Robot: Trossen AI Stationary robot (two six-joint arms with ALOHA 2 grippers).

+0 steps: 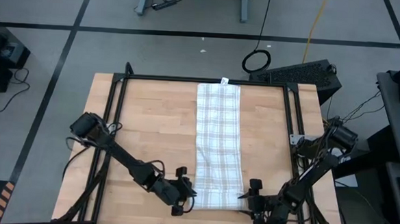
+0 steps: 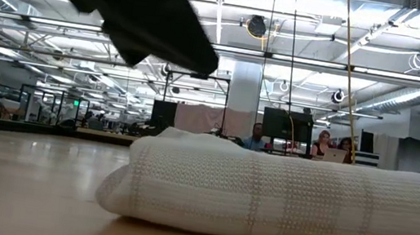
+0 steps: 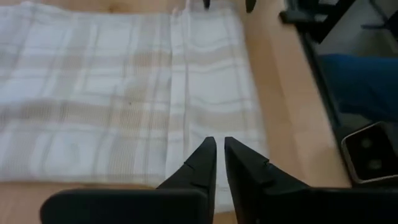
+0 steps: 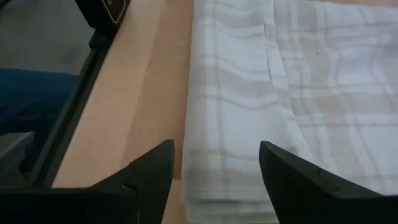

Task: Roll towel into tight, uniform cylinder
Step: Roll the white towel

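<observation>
The towel [image 1: 219, 144], white with a faint beige check, lies as a long folded strip from the table's far edge to its near edge, with a small tag [image 1: 223, 80] at the far end. Its near end [image 2: 265, 195] is a thick stack of layers resting on the table. My left gripper [image 3: 218, 149] is shut and hangs just above the towel's near left corner; in the low view the dark arm [image 2: 143, 9] stands clear above the cloth. My right gripper [image 4: 214, 165] is open at the near right corner [image 4: 211, 186], with a finger on either side and not touching.
The bare wooden table [image 1: 144, 136] has free room left and right of the towel. A black frame rail [image 4: 93, 56] runs along the near edge. A keyboard [image 1: 298, 72] lies off to the right of the table's near right part. People sit in the room behind [image 2: 325, 146].
</observation>
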